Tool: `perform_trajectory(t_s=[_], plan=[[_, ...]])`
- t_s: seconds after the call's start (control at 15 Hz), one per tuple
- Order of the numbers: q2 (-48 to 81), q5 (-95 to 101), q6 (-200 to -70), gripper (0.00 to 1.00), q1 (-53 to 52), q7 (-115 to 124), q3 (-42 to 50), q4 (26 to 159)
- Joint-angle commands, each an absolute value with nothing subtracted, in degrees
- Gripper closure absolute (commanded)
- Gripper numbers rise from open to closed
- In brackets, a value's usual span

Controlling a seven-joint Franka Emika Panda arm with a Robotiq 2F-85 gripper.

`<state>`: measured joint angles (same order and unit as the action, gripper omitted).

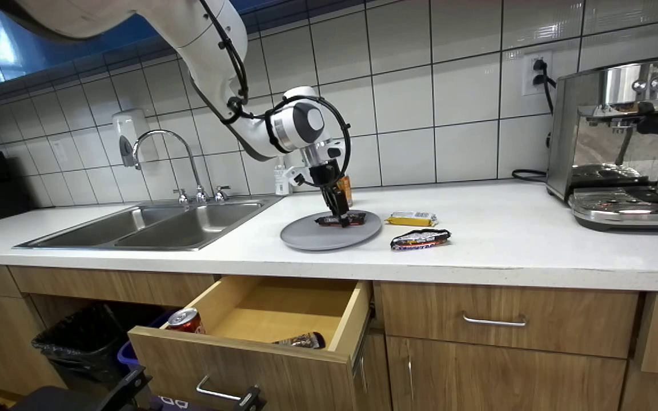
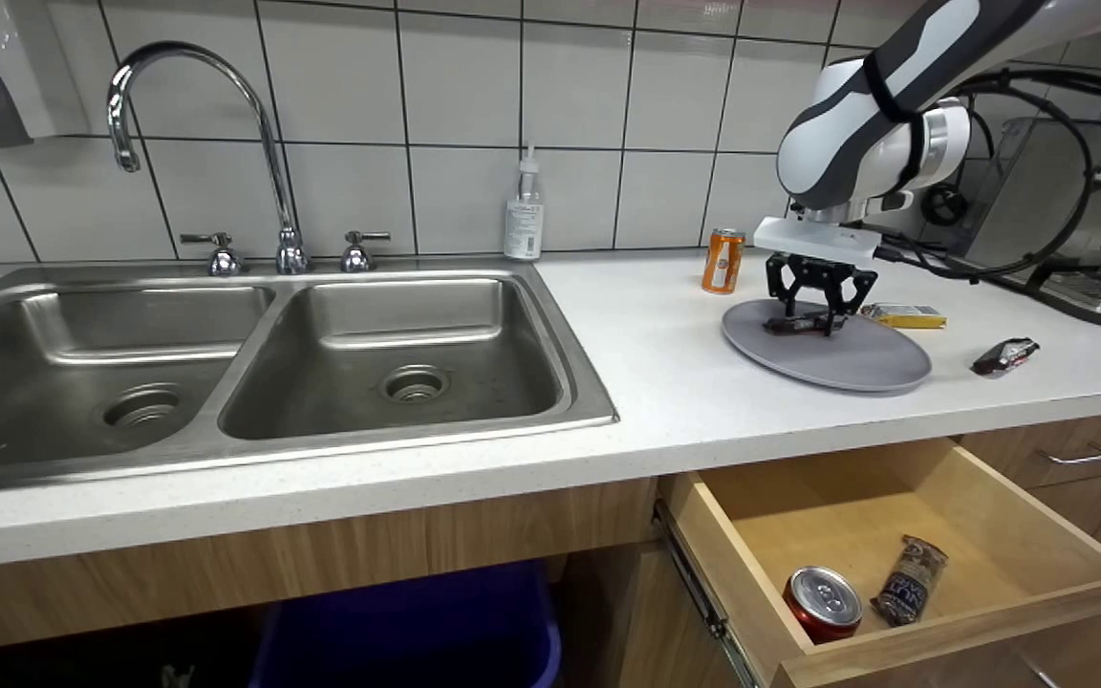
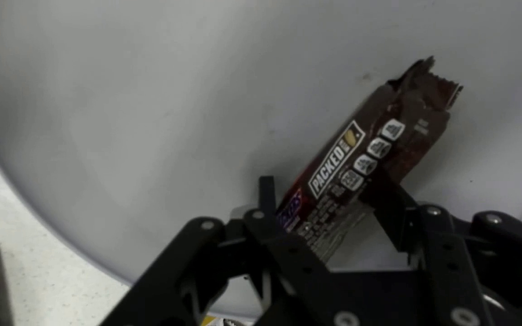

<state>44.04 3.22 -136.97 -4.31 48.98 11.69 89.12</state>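
My gripper (image 1: 340,214) points down over a round grey plate (image 1: 306,235), with its fingers spread. A dark brown wrapped bar (image 1: 358,219) lies on the plate. In the wrist view the bar (image 3: 379,136) runs diagonally between the fingers of the gripper (image 3: 320,190). The left finger is beside its lower edge, and the right finger overlaps its right edge. Whether the fingers touch it I cannot tell. The bar's lower end is hidden behind the gripper. In an exterior view the gripper (image 2: 810,321) also straddles the bar (image 2: 799,325), low over the plate (image 2: 871,368).
A yellow packet (image 1: 412,219) and a dark wrapped bar (image 1: 420,240) lie right of the plate. An orange can (image 2: 724,261) stands behind it. A sink (image 2: 589,401) is to the left. Below, an open drawer (image 2: 1038,521) holds a red can (image 2: 823,604) and a brown bar (image 2: 911,580).
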Motion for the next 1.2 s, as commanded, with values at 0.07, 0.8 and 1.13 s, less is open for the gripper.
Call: perform_trajectory(t_s=[0.07, 0.8, 1.13], plan=[[43.71, 2.47, -135.23, 0.80, -4.27, 49.67, 11.75, 88.19], [34.42, 3.57, -140.27, 0.95, -5.26, 48.54, 11.84, 99.53], [26.49, 6.26, -144.96, 0.96, -6.50, 48.61, 12.68, 110.85]])
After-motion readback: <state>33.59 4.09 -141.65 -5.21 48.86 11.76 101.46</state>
